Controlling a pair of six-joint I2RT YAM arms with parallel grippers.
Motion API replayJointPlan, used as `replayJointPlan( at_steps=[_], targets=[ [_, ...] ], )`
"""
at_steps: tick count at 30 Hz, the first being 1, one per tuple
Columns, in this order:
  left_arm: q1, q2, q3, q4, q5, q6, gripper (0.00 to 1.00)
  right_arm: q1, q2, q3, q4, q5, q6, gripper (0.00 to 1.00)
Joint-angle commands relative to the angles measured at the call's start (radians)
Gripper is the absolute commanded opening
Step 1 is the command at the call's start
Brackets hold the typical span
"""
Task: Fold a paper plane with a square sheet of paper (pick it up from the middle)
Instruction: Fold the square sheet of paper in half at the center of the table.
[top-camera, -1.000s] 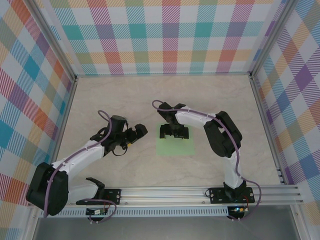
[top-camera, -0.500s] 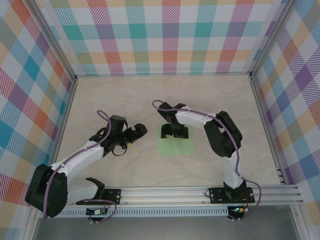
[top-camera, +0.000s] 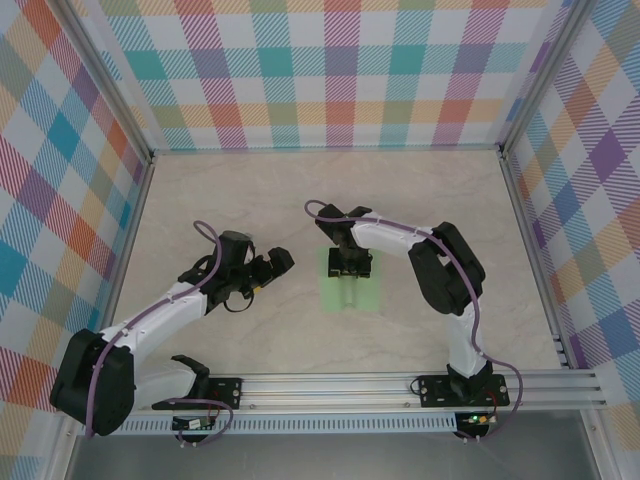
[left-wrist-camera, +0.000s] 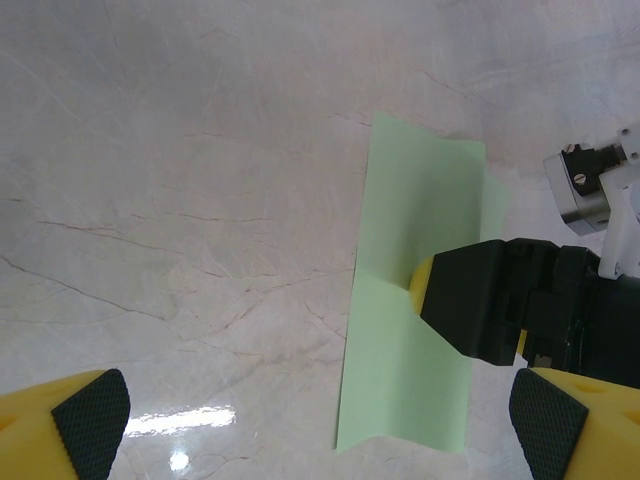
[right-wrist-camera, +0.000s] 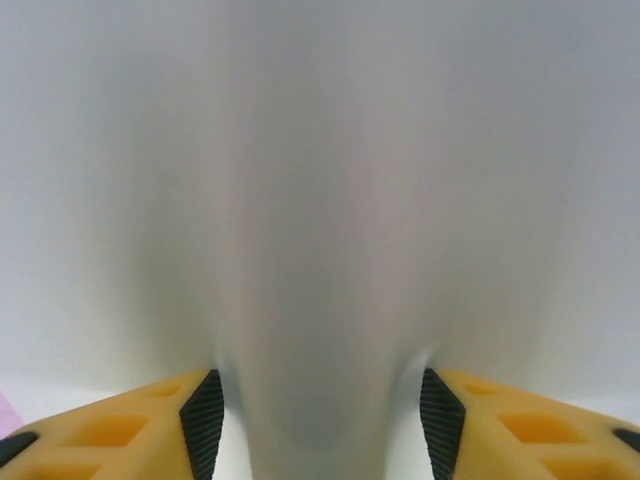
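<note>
Narrower than a second ago, the square sheet of paper (top-camera: 335, 296) has been drawn in from both sides, its flat spread on the bench (top-camera: 240, 195) now gathered into a raised hump along its middle, while the right gripper (top-camera: 350, 268) over it has brought its fingers from wide to roughly half as far apart. The sheet lies near the middle of the bench, slightly toward the right arm's side, with its outer strips flat on the marbled surface and the centre lifted. From the right wrist the hump shows as a pale rounded ridge (right-wrist-camera: 320, 250) (it looks more grey-white than green at this range) filling the gap between the black pads (right-wrist-camera: 203, 412), which touch it on either flank, so this gripper is pinched on the paper's middle fold. The left wrist view shows the same thing from the side: the green sheet (left-wrist-camera: 400, 390) on the bench with one dark finger of the right gripper pressed against its raised part. The left gripper (top-camera: 281, 262) hovers to the left of the sheet, near it but not touching, its fingers spread as wide as they go with nothing between them. Plaid walls (top-camera: 340, 70) close in the bench on three sides.
</note>
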Motion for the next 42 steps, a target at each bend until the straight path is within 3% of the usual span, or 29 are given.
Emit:
replayJointPlan(
  at_steps=[1, 6, 12, 17, 23, 28, 36, 42],
  targets=[
    [-0.008, -0.031, -0.012, -0.031, -0.02, 0.01, 1.0, -0.001, -0.053, -0.013, -0.004, -0.014, -0.001, 0.46],
    [-0.008, -0.035, -0.013, -0.043, -0.027, 0.008, 1.0, -0.003, -0.117, -0.057, 0.052, -0.056, 0.003, 0.39],
    [-0.008, -0.047, -0.024, -0.045, -0.037, -0.011, 1.0, -0.035, -0.242, -0.152, 0.18, -0.206, 0.036, 0.36],
    [-0.008, -0.047, -0.024, -0.032, -0.022, -0.03, 1.0, -0.083, -0.351, -0.279, 0.416, -0.438, 0.118, 0.36],
    [-0.008, -0.048, -0.026, 0.005, 0.015, -0.049, 1.0, -0.135, -0.397, -0.42, 0.71, -0.619, 0.246, 0.39],
    [-0.008, -0.019, -0.026, 0.042, 0.057, -0.054, 1.0, -0.142, -0.361, -0.523, 0.839, -0.634, 0.315, 0.4],
    [-0.012, 0.065, -0.017, 0.101, 0.144, -0.054, 1.0, -0.143, -0.326, -0.607, 0.781, -0.541, 0.297, 0.43],
    [-0.028, 0.091, -0.02, 0.106, 0.14, -0.059, 1.0, -0.143, -0.324, -0.609, 0.74, -0.518, 0.264, 0.44]
  ],
)
